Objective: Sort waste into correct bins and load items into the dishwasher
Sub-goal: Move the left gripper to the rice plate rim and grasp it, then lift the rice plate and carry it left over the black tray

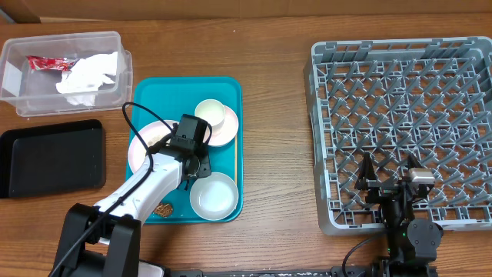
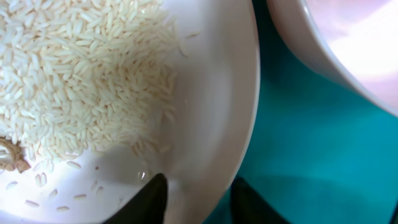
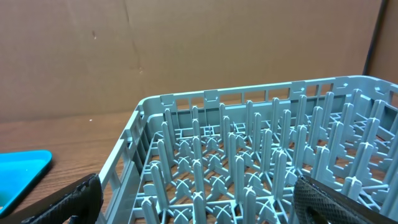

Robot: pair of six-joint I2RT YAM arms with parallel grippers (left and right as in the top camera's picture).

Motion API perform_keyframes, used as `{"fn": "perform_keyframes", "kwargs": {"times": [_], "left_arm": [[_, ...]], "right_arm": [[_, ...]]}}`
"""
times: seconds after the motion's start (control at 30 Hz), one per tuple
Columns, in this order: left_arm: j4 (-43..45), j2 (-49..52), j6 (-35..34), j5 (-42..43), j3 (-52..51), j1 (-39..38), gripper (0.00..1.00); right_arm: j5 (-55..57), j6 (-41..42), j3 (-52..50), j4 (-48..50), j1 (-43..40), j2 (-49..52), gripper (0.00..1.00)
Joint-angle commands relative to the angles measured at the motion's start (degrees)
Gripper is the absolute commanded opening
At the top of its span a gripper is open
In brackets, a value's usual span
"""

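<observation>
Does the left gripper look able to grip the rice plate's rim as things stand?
Probably yes. The left gripper is open, one finger inside the plate rim, the other outside over the teal tray, with only the rim between them.

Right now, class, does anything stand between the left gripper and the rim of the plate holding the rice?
Nothing visible does. The left gripper is open, with the rim of the plate between its fingers: one is over the plate, the other over the teal tray.
</observation>
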Motion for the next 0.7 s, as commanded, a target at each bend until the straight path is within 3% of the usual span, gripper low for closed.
{"fn": "perform_keyframes", "kwargs": {"times": [0.0, 0.13, 0.23, 0.67], "left_arm": [[-0.09, 0.81, 0.90, -2.40, -0.66, -0.37, 0.27], [-0.79, 0.79, 0.96, -2.54, 0.24, -0.37, 0.24], [-1.14, 0.79, 1.55, -2.51, 1.09, -0.37, 0.16], [-2.25, 0.79, 1.55, -2.54, 2.12, -0.37, 0.04]], "right_arm": [[0.55, -0.02, -0.61, 0.35, -0.11, -0.57, 1.00], [0.55, -0.02, -0.61, 0.35, -0.11, -0.57, 1.00], [0.55, 0.00, -0.61, 0.35, -0.11, -0.57, 1.00], [0.55, -0.02, -0.61, 0.35, -0.11, -0.57, 1.00]]}}
